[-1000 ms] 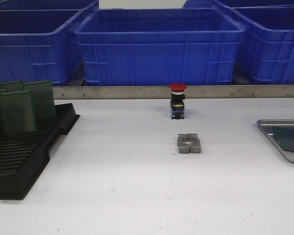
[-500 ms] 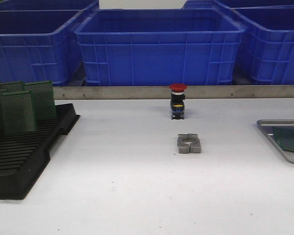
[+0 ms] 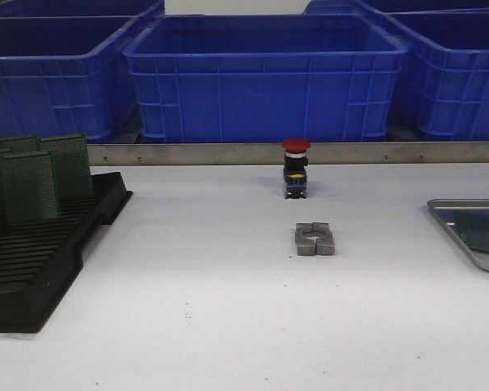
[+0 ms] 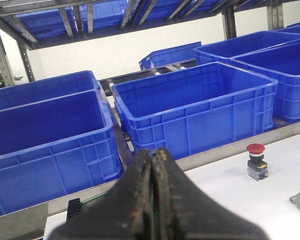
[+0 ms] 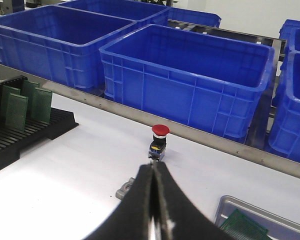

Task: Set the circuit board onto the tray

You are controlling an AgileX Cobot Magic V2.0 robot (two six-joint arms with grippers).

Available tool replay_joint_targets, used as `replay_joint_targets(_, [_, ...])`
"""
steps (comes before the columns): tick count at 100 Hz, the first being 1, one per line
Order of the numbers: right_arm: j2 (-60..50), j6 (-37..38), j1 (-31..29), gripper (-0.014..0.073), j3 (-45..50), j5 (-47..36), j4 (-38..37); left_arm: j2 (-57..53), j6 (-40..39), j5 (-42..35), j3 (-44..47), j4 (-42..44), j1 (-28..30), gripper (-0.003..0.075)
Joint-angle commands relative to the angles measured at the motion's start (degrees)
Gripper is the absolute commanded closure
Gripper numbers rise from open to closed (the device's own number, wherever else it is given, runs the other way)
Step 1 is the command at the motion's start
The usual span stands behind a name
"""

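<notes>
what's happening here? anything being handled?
Nothing is in hand. Both arms are raised off the table; the left gripper and right gripper are shut with nothing between the fingers. One green circuit board lies flat in the tray at the table's right edge. More boards stand upright in the black rack on the left.

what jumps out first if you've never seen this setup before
The row of big blue crates along the back of the table dominates. In front of them, near the middle, stands a red-capped push button, with a small grey metal clamp block nearer the robot. At the left, green circuit boards stand upright in a black slotted rack; at the right edge, another green board lies in the grey tray.
</notes>
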Motion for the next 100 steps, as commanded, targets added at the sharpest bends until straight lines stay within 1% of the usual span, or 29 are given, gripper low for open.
replay_joint_targets(1, [0.6,-0.5,0.1,0.0653,-1.5,-2.7,1.4,0.7,-0.6,-2.7,-1.5,-1.3,0.1,0.0741])
replay_joint_targets(29, [0.6,-0.5,0.1,0.0653,-1.5,-2.7,1.4,0.7,-0.6,-2.7,-1.4,-1.3,0.1,0.0741])
replay_joint_targets(36, [0.6,-0.5,0.1,0.0653,-1.5,-2.7,1.4,0.7,-0.8,-5.2,-0.8,-0.6,0.1,0.0741])
replay_joint_targets(41, [0.6,-0.5,0.1,0.0653,-1.5,-2.7,1.4,0.7,-2.2,-7.2,-0.2,2.9,0.1,0.0741])
replay_joint_targets(44, [0.6,-0.5,0.1,0.0653,-1.5,-2.7,1.4,0.5,-5.3,-7.4,0.2,7.0,0.3,0.0741])
replay_joint_targets(48, [0.6,-0.5,0.1,0.0653,-1.5,-2.7,1.4,0.3,-13.2,-7.5,0.5,12.7,0.5,0.0741])
replay_joint_targets(49, [0.6,-0.5,0.1,0.0653,-1.5,-2.7,1.4,0.2,-16.5,-7.5,0.8,15.3,0.6,0.0741])
replay_joint_targets(51, [0.6,-0.5,0.1,0.0653,-1.5,-2.7,1.4,0.1,-20.0,-7.5,1.0,19.6,0.8,0.0741])
replay_joint_targets(54, [0.6,-0.5,0.1,0.0653,-1.5,-2.7,1.4,0.1,-29.6,-7.5,1.6,25.6,1.3,0.0741])
replay_joint_targets(55, [0.6,-0.5,0.1,0.0653,-1.5,-2.7,1.4,0.1,-31.5,-7.3,1.7,27.2,1.5,0.0741])
replay_joint_targets(56, [0.6,-0.5,0.1,0.0653,-1.5,-2.7,1.4,0.0,-35.3,-7.3,2.0,30.3,1.6,0.0741])
replay_joint_targets(58, [0.6,-0.5,0.1,0.0653,-1.5,-2.7,1.4,-0.1,-39.1,-7.3,2.5,35.0,2.0,0.0741])
replay_joint_targets(59, [0.6,-0.5,0.1,0.0653,-1.5,-2.7,1.4,-0.1,-42.7,-7.3,2.7,36.6,2.1,0.0741])
replay_joint_targets(63, [0.6,-0.5,0.1,0.0653,-1.5,-2.7,1.4,-0.8,-52.9,-7.1,3.9,45.8,2.9,0.0741])
replay_joint_targets(65, [0.6,-0.5,0.1,0.0653,-1.5,-2.7,1.4,-1.3,-55.8,-7.1,4.7,49.8,3.3,0.0741])
replay_joint_targets(66, [0.6,-0.5,0.1,0.0653,-1.5,-2.7,1.4,-1.4,-58.6,-7.1,5.0,51.0,3.4,0.0741])
replay_joint_targets(70, [0.6,-0.5,0.1,0.0653,-1.5,-2.7,1.4,-2.5,-65.2,-7.1,6.8,56.5,4.1,0.0741])
replay_joint_targets(77, [0.6,-0.5,0.1,0.0653,-1.5,-2.7,1.4,-4.8,-71.1,-7.1,10.6,59.7,5.3,0.0741])
replay_joint_targets(89, [0.6,-0.5,0.1,0.0653,-1.5,-2.7,1.4,-10.0,-72.0,-7.5,17.6,59.8,6.2,0.0741])
replay_joint_targets(91, [0.6,-0.5,0.1,0.0653,-1.5,-2.7,1.4,-11.2,-72.0,-6.1,17.8,59.8,6.2,0.0741])
replay_joint_targets(92, [0.6,-0.5,0.1,0.0653,-1.5,-2.7,1.4,-11.3,-72.0,-3.3,17.6,59.8,6.2,0.0741])
replay_joint_targets(94, [0.6,-0.5,0.1,0.0653,-1.5,-2.7,1.4,-10.8,-72.0,-0.9,17.4,59.8,6.2,0.0741])
replay_joint_targets(100, [0.5,-0.5,0.1,0.0653,-1.5,-2.5,1.4,-10.4,-72.0,-0.1,17.5,59.2,6.0,0.0741])
